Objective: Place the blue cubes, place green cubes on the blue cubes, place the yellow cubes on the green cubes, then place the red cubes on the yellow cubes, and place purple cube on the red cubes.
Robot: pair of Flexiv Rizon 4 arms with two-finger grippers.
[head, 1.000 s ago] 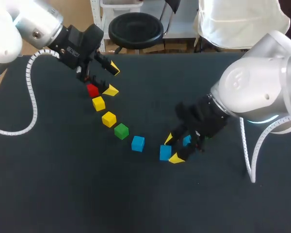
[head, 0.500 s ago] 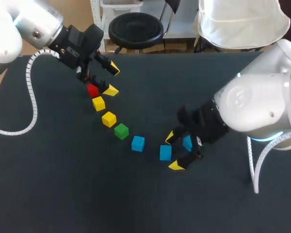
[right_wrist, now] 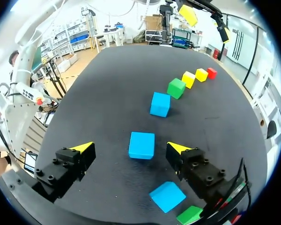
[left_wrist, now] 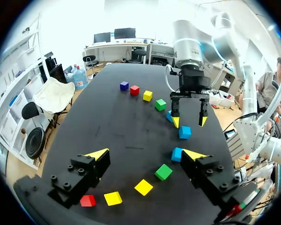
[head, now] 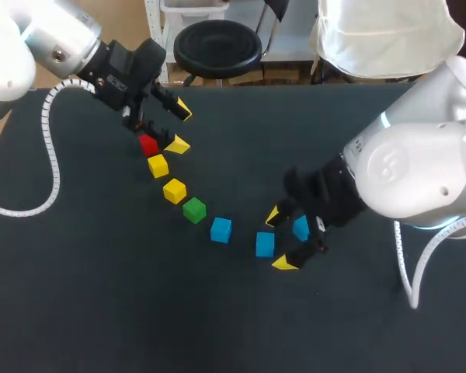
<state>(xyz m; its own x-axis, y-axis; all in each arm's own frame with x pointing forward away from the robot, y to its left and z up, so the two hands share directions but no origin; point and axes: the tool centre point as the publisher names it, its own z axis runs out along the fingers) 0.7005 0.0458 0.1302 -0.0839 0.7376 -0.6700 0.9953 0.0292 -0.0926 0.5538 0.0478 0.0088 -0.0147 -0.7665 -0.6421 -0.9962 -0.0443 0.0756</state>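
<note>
My right gripper (head: 279, 240) hangs wide open and holds nothing, and the small blue cube (right_wrist: 142, 145) lies on the black counter (head: 217, 311) between its yellow tips, touching neither. In the head view a second blue cube (head: 300, 228) sits near, at about 2 o'clock from it. I judge that the step is to grasp this cube, so the gripper should go straight down, centred, fingers square on two opposite faces, and close only when low, without pushing the neighbour. My left gripper (left_wrist: 145, 154) is also wide open and empty, near the red cube (head: 147, 144) at the row's 10 o'clock end.
</note>
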